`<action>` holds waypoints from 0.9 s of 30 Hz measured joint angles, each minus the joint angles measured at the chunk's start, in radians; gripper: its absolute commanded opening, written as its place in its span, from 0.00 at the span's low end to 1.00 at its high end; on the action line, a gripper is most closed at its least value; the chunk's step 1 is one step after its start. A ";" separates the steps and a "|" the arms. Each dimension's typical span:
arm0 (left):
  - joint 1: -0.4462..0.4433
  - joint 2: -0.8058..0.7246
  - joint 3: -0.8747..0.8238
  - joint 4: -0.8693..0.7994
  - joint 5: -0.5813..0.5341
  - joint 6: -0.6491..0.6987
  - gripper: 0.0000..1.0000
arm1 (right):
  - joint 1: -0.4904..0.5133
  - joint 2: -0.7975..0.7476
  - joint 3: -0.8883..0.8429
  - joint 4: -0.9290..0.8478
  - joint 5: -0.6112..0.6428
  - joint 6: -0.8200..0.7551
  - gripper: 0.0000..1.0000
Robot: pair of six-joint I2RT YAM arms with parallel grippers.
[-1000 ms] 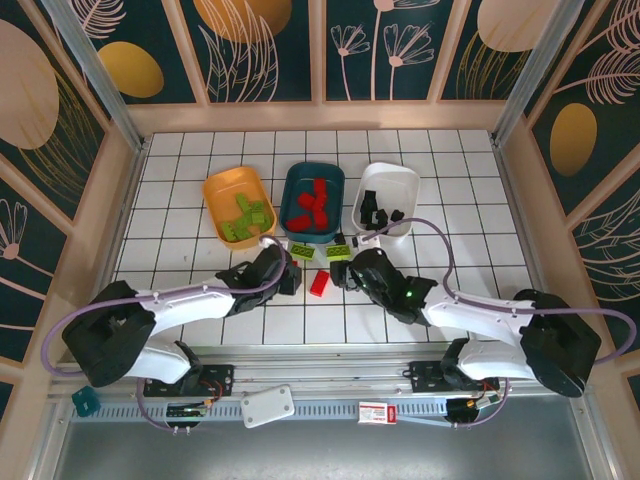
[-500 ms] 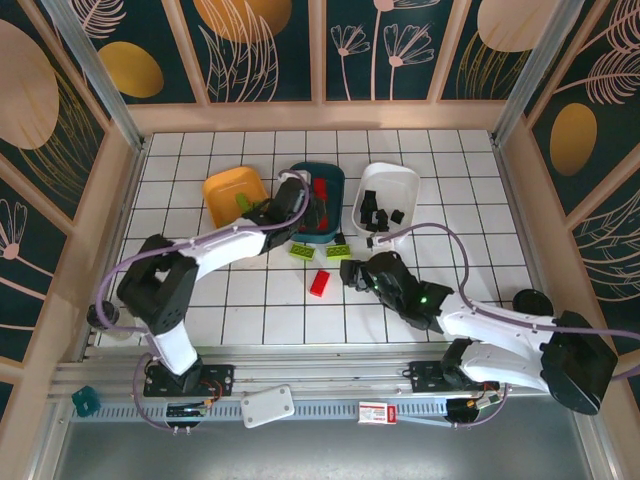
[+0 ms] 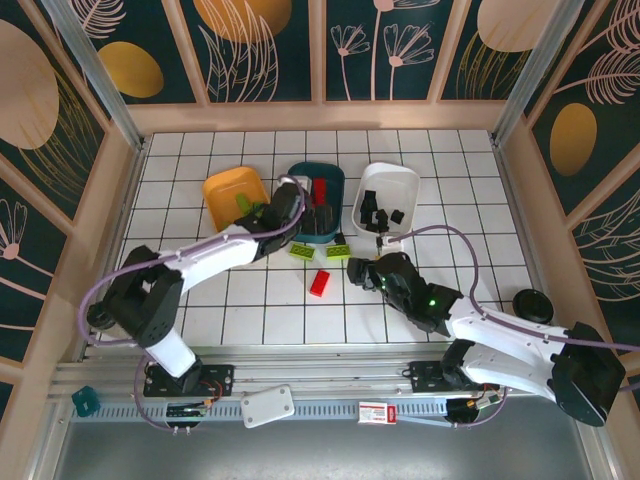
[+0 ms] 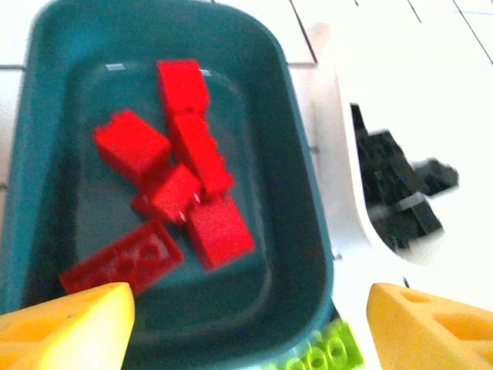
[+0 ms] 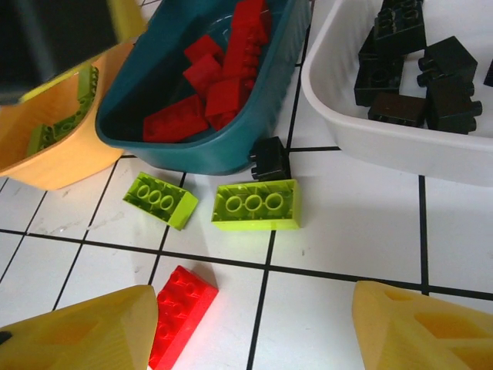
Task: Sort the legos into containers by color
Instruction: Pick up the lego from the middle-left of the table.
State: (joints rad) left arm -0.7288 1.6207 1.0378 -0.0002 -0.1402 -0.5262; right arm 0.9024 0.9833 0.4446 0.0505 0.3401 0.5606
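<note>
Left hand (image 4: 248,327) over dark teal tray (image 4: 304,200), fingers spread wide, nothing between them. I count about six red bricks (image 4: 192,146) in that tray. Right hand (image 5: 254,331) low over bench (image 5: 347,254), also wide, empty. Loose on bench ahead of it:
- lime green brick (image 5: 160,200)
- second lime green brick (image 5: 256,205)
- black brick (image 5: 269,159), just beside teal tray
- red brick (image 5: 181,304), nearest my fingers

Black bricks (image 5: 431,69) in white tray (image 5: 370,139). Green bricks (image 5: 62,123) in orange-yellow tray (image 5: 69,166).

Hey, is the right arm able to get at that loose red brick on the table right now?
Probably yes. The red brick lies flat on bare tiles right by its open jaws, clear of the two green bricks; nothing stands between.
</note>
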 measured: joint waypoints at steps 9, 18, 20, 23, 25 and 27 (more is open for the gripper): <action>-0.208 -0.063 -0.237 -0.001 0.000 -0.040 0.79 | -0.041 -0.001 -0.003 -0.002 -0.008 0.000 0.68; -0.260 0.060 -0.242 0.000 -0.029 -0.069 0.54 | -0.045 -0.023 -0.003 -0.007 -0.019 0.000 0.68; -0.260 0.080 -0.242 0.000 -0.037 -0.068 0.49 | -0.045 -0.032 -0.003 -0.008 -0.019 0.000 0.68; -0.260 0.087 -0.240 -0.001 -0.061 -0.066 0.33 | -0.046 -0.035 -0.003 -0.010 -0.019 0.000 0.69; -0.260 0.085 -0.239 -0.002 -0.072 -0.063 0.24 | -0.046 -0.035 -0.003 -0.015 -0.019 0.000 0.68; -0.260 0.083 -0.238 0.000 -0.078 -0.061 0.20 | -0.047 -0.035 -0.003 -0.019 -0.019 0.000 0.69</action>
State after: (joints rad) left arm -0.9886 1.7039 0.7998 -0.0006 -0.2180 -0.5869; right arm 0.8551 0.9485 0.4416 0.0319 0.3214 0.5606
